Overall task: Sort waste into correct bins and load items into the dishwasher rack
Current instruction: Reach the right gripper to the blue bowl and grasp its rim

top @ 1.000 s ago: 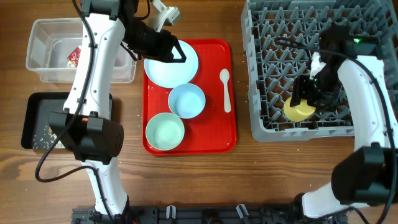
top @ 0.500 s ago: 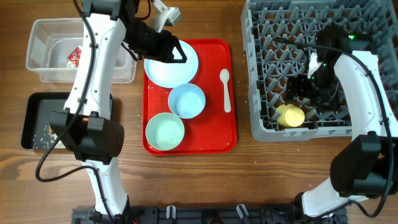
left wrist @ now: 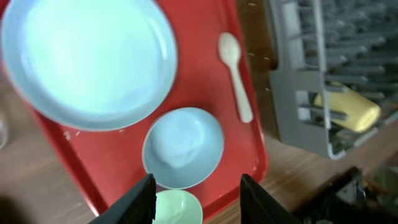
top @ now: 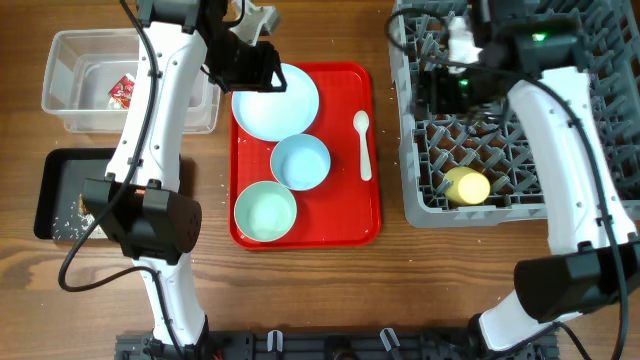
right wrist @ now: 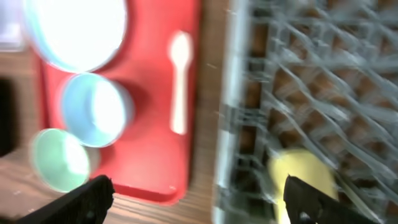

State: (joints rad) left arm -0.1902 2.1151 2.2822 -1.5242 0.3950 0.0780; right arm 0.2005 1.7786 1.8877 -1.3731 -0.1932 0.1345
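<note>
Crockery on a flat, glossy red serving tray (top: 345,215): round pale blue plate (top: 280,105) at the far end, smooth and shallow, pale blue bowl (top: 300,161) just beside it, pale green bowl (top: 265,211) nearest the front edge. White plastic spoon (top: 362,145) along the tray's right side, oval head pointing away, slim handle toward the front.

Over to the left gripper (left wrist: 196,190) now: poised above the plate's far-left rim in the overhead view, black fingers apart, nothing clamped between them. And the right gripper (right wrist: 198,186): up over the far-left part of the dishwasher rack (top: 415,195), jaws spread wide, empty.

Small yellow cup (top: 467,186) lying among the grey pegs close to the rack's front wall, rounded and matte. Rack itself a big square grey plastic lattice, upright pegs in rows.

Off to the left, clear plastic tub (top: 60,80), thin-walled and rectangular, with a crumpled red-and-white wrapper (top: 120,90) inside. Just in front of it, shallow black tray (top: 45,190), partly hidden under the left arm, loose white rice (top: 72,218) scattered at its near end. All of it on a wood-grain table (top: 450,270)
</note>
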